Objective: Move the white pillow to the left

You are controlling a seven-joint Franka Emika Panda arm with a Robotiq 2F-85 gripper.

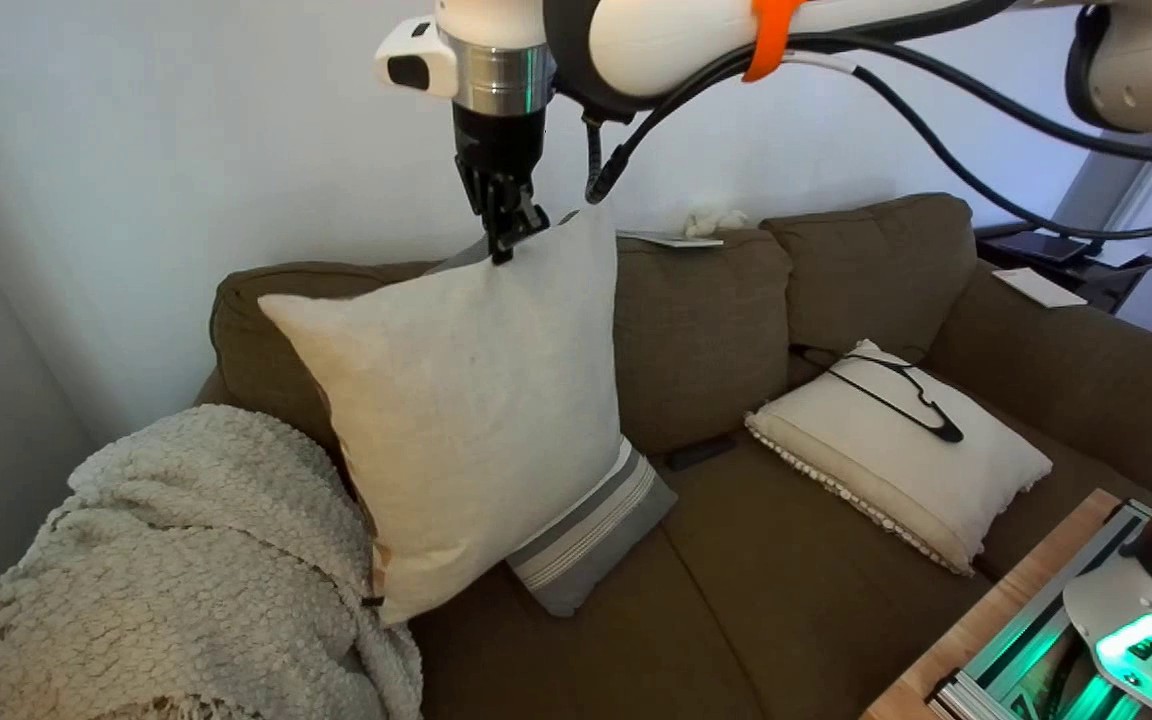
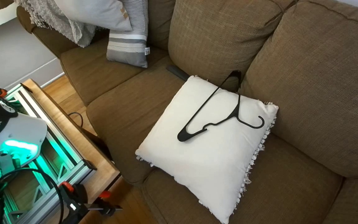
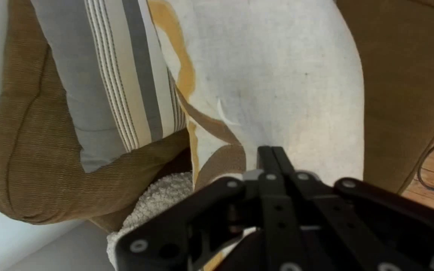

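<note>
- My jaws pinch the white pillow [image 1: 476, 430] by its edge; weight could tug it free.
- Swinging low might snag the blanket [image 1: 206, 570] at the sofa [image 1: 626, 650] end.

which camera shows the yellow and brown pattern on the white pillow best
The wrist view. There the yellow and brown pattern on the white pillow shows close up, curved shapes and both colours clear, though the claw covers part of it. Both exterior views show only small patches near the pillow's edge.
</note>
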